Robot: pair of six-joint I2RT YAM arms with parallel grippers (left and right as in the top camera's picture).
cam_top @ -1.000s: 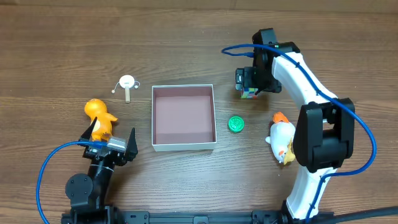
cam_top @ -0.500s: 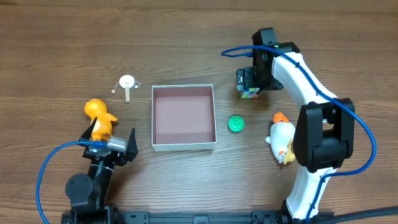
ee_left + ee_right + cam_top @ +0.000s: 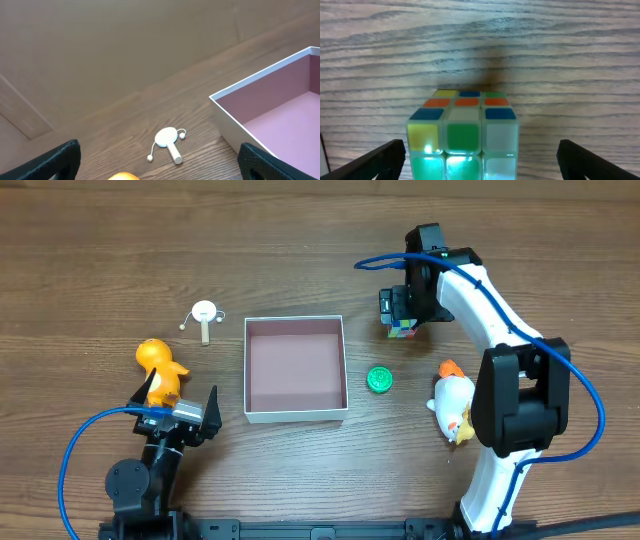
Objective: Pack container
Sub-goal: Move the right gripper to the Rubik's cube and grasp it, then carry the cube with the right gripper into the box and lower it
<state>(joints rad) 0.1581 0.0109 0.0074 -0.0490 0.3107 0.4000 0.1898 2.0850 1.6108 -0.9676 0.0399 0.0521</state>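
The container (image 3: 296, 411), a square shallow white-walled box with a pinkish-brown floor, sits at mid-table and holds nothing; its corner shows in the left wrist view (image 3: 235, 107). My right gripper (image 3: 403, 315) is open over a colour puzzle cube (image 3: 402, 330) right of the box. In the right wrist view the cube (image 3: 463, 135) stands between the two spread fingertips with gaps on both sides. My left gripper (image 3: 175, 402) is open at the front left, straddling the orange toy (image 3: 160, 370), whose top shows in the left wrist view (image 3: 122, 176).
A white rattle drum with a wooden handle (image 3: 204, 316) lies left of the box, also in the left wrist view (image 3: 169, 142). A green round cap (image 3: 379, 380) lies right of the box. A white and orange plush chick (image 3: 452, 406) lies beside the right arm.
The right gripper has shifted slightly over the cube. The left arm has not moved.
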